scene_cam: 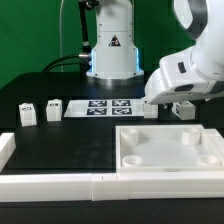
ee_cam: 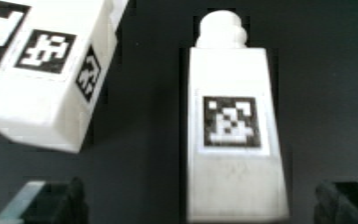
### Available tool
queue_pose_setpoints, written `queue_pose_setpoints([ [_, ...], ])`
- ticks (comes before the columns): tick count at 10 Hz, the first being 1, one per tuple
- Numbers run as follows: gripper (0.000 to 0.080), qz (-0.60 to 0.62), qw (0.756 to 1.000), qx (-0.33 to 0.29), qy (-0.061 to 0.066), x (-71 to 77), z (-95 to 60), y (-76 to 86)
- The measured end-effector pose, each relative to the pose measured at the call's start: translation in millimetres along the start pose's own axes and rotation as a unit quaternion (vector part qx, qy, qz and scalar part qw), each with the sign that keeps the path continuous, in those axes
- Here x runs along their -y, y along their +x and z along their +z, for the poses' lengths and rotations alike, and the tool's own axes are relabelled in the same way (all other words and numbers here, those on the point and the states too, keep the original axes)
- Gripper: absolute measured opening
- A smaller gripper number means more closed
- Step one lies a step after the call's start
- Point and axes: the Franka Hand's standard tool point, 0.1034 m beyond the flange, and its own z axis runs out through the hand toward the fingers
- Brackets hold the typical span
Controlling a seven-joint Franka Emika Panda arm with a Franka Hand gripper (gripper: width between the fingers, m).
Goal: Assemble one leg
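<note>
In the wrist view a white leg [ee_cam: 229, 130] with a black-and-white tag on its face lies lengthwise on the black table, between my fingers. My gripper [ee_cam: 194, 205] is open; one dark fingertip [ee_cam: 44, 203] and the other [ee_cam: 345, 200] stand well clear on either side of the leg, touching nothing. A second tagged leg [ee_cam: 43, 75] lies tilted close beside it. In the exterior view my gripper [scene_cam: 168, 100] hangs low over two legs [scene_cam: 150, 108] [scene_cam: 183, 110] at the right; which one is between the fingers I cannot tell there.
Two more legs [scene_cam: 27, 113] [scene_cam: 52, 108] lie at the exterior view's left. The marker board [scene_cam: 105, 106] lies in the middle. The large white tray panel [scene_cam: 168, 160] lies in front of the gripper. A white rail [scene_cam: 60, 182] runs along the front edge.
</note>
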Motion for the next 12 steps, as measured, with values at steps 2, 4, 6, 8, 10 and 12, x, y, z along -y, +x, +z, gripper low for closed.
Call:
queue_pose_setpoints([
  [2, 0.0649, 0.008, 1.0, 0.01, -0.005, 7.8, 14.7, -7.6],
  [4, 0.0649, -0.003, 1.0, 0.015, -0.005, 8.2, 27.0, -13.5],
  [6, 0.0649, -0.012, 1.0, 0.01, 0.001, 1.8, 31.7, -12.4],
  [8, 0.0649, -0.012, 1.0, 0.007, 0.0, 2.9, 32.3, -11.3],
  [10, 0.0385, -0.013, 1.0, 0.007, 0.0, 2.8, 32.4, -11.3],
  [12, 0.0287, -0.013, 1.0, 0.007, 0.0, 2.8, 32.5, -11.3],
])
